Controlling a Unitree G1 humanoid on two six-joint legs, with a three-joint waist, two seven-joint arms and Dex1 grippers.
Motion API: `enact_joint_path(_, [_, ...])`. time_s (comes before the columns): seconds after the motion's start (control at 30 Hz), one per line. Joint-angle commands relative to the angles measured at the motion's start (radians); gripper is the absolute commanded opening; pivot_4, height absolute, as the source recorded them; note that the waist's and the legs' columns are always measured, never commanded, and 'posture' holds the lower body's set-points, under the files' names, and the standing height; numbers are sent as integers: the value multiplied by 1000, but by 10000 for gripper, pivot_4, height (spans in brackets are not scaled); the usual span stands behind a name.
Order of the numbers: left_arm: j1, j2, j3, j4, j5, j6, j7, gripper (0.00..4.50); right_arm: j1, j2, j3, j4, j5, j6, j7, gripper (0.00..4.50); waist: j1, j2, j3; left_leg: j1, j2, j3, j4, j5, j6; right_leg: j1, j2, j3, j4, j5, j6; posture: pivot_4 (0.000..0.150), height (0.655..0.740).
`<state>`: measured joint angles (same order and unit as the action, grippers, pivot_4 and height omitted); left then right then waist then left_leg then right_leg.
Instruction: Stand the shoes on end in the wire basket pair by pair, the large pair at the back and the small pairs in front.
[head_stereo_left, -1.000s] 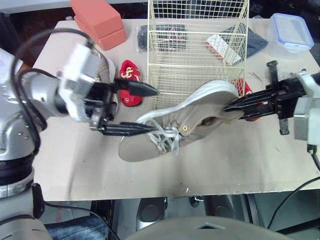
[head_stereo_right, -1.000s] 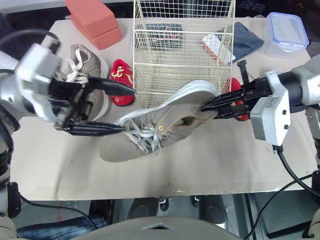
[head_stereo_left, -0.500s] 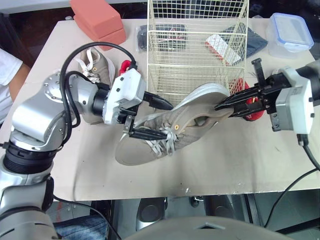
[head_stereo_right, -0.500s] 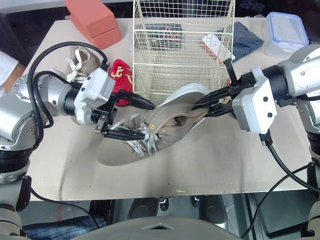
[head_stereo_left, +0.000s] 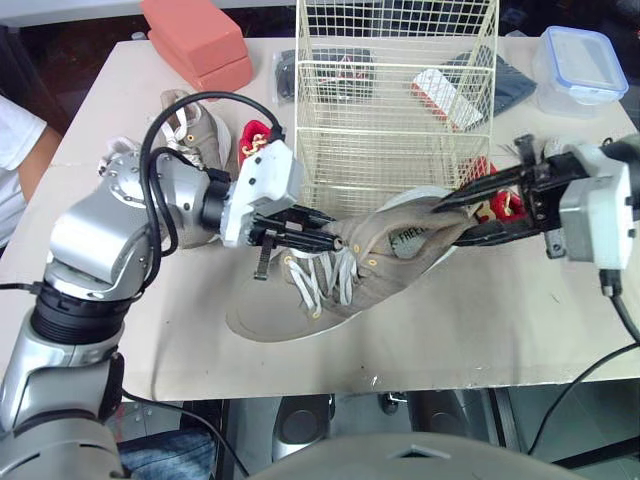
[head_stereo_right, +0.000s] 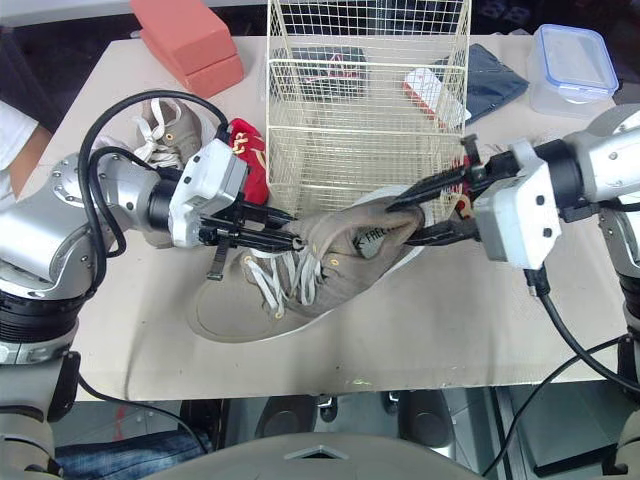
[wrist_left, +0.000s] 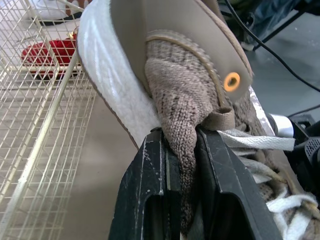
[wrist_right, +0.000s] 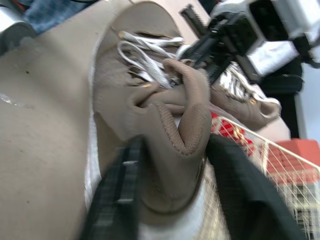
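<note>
A beige table fills the head view, with the wire basket standing empty at the top centre of the frame. The large shoe, taupe with white laces, is outside the basket, across the centre of the frame just in front of it. Its toe points to the lower left and is held up above the table, and its heel is lifted to the right, near the basket's lower right corner. The left gripper reaches in from the left. In the left wrist view its fingers are pinched close together on the shoe's knit tongue. The right gripper comes in from the right edge. In the right wrist view its fingers stand a little apart, one on each side of the heel collar, opening to release it. A second large shoe lies at the upper left behind the left arm, with a small red shoe just left of the basket. Another red shoe sits at the basket's right, partly hidden by the right gripper. Coral blocks lie at the top left and a lidded plastic box at the top right. A person's white sleeve shows at the left edge.
</note>
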<state>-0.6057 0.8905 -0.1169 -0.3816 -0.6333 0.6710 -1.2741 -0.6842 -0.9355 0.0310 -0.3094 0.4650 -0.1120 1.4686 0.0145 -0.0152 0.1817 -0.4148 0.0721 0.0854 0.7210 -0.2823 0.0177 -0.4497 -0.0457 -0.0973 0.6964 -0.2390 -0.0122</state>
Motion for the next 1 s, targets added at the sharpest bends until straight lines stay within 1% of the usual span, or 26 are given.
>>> enact_joint_path(0.03, [34, 3, 111, -51, -82, 2, 9, 1885, 15, -28, -78, -6, 22, 24, -33, 36873, -3, 0, 0, 0, 0, 0, 0, 0, 0, 0, 0, 0, 0, 0, 0, 1500, 6860])
enact_joint_path(0.07, [44, 0, 135, -54, -96, 10, 28, 1885, 29, -35, -94, -6, 30, 39, -44, 41668, -2, 0, 0, 0, 0, 0, 0, 0, 0, 0, 0, 1, 0, 0, 0, 1500, 6860])
enact_joint_path(0.1, [51, -6, 158, -58, -112, 19, 51, 1885, 49, -47, -112, -6, 30, 47, -47, 44331, -2, 0, 0, 0, 1, 0, 0, 0, 0, 0, 0, 0, 0, 0, 0, 1500, 6860])
enact_joint_path(0.23, [62, -55, 245, -65, -166, 30, 152, 1885, 145, -92, -187, 8, 25, 73, -63, 44331, 5, 0, 0, 0, 0, -2, 0, 0, 0, 1, -1, -1, 0, 0, 0, 1500, 6860])
enact_joint_path(0.3, [63, -99, 284, -77, -202, 37, 224, 1885, 209, -112, -239, 0, 50, 140, -91, 44331, 6, 0, 0, 0, 0, -2, 1, 0, 0, 1, -2, -1, 0, 0, 0, 1500, 6860])
enact_joint_path(0.33, [63, -122, 300, -86, -214, 35, 260, 1885, 238, -116, -264, -11, 75, 184, -111, 44331, 6, -1, 0, 0, 0, -2, 1, 0, 0, 2, -2, -1, 0, 0, 0, 1500, 6860])
enact_joint_path(0.4, [60, -177, 322, -100, -224, 33, 355, 1885, 295, -108, -327, -51, 172, 325, -196, 44331, 5, -1, 0, 0, 0, -2, 1, 0, 0, 2, -2, -1, 0, 0, 0, 1500, 6860])
enact_joint_path(0.47, [57, -228, 329, -111, -199, -2, 427, 1885, 332, -86, -373, -97, 265, 438, -289, 44331, 3, -1, 0, 0, 0, -2, 1, 0, 0, 2, -3, -1, 0, 1, -1, 1500, 6860])
enact_joint_path(0.5, [49, -264, 328, -110, -177, -30, 473, 1885, 336, -59, -387, -120, 301, 485, -363, 44331, 1, -1, 0, 0, 0, -2, 1, 0, 0, 2, -3, 0, 1, 1, -1, 1500, 6860])
enact_joint_path(0.57, [36, -327, 314, -113, -138, -71, 548, 1885, 324, -1, -390, -165, 326, 578, -547, 44331, -1, -2, 0, 1, 0, -2, 1, 0, 0, 2, -5, 0, 1, 1, -1, 1500, 6860])
enact_joint_path(0.7, [48, -413, 242, -123, -33, -159, 615, 1885, 248, 161, -360, -261, 509, 746, -913, 44331, 0, -2, 0, 2, 0, -1, 1, 1, -1, 2, -4, 1, 2, 1, -1, 1500, 6860])
enact_joint_path(0.73, [51, -437, 221, -117, 1, -185, 635, 1885, 229, 206, -340, -284, 536, 776, -997, 44331, 0, -2, 0, 2, 0, -2, 1, 1, -1, 2, -2, 1, 2, 1, -1, 1500, 6860])
enact_joint_path(0.87, [66, -506, 143, -81, 139, -296, 691, 1885, 177, 346, -280, -315, 576, 836, -1226, 44331, 2, -3, -1, 0, -1, -2, 0, 1, -1, 1, -1, 0, 1, 1, -1, 1500, 6860])
enact_joint_path(0.93, [75, -544, 112, -60, 200, -362, 715, 1885, 147, 416, -252, -323, 607, 850, -1319, 44331, 2, -3, -1, -1, -1, -2, 0, 1, -1, 1, -2, 0, 1, 1, -1, 1500, 6860])
enact_joint_path(1.0, [77, -579, 100, -37, 240, -416, 739, 1885, 133, 452, -233, -331, 629, 865, -1373, 44331, 1, -3, -1, 0, -1, -2, 0, 1, -1, 1, -2, 0, 1, 1, -1, 1500, 6860])
